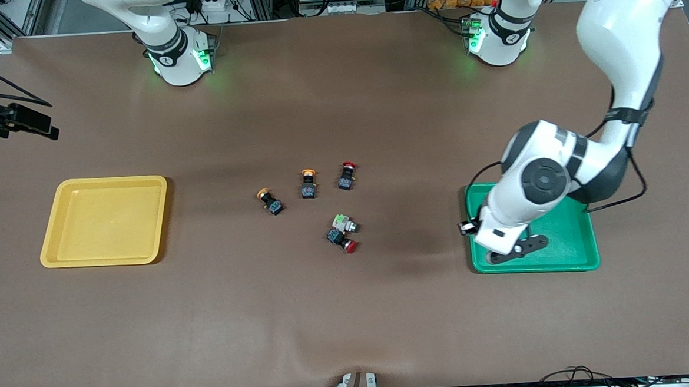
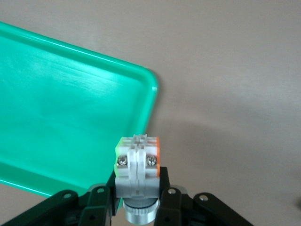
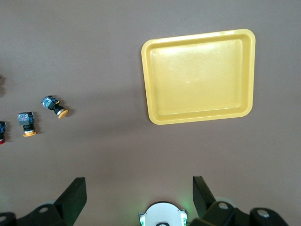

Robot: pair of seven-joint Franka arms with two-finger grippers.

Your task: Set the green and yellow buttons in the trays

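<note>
Your left gripper (image 2: 136, 207), clamped on a whitish switch (image 2: 137, 172), hangs over the green tray (image 1: 565, 247) corner ready to drop it, right gripper (image 3: 136, 197) waits wide open high above the yellow tray (image 1: 105, 221), two yellow-capped buttons (image 1: 270, 201), two red-capped and one green-capped (image 1: 343, 222) lie mid-table between trays.

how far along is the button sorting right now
Nothing is in a tray yet: the yellow tray and green tray look bare. In hand: the left claw, over the green tray's corner, grips a whitish-silver button. Left: two yellow-capped buttons, two red-capped buttons and the green-capped button. The right claw waits open.
</note>
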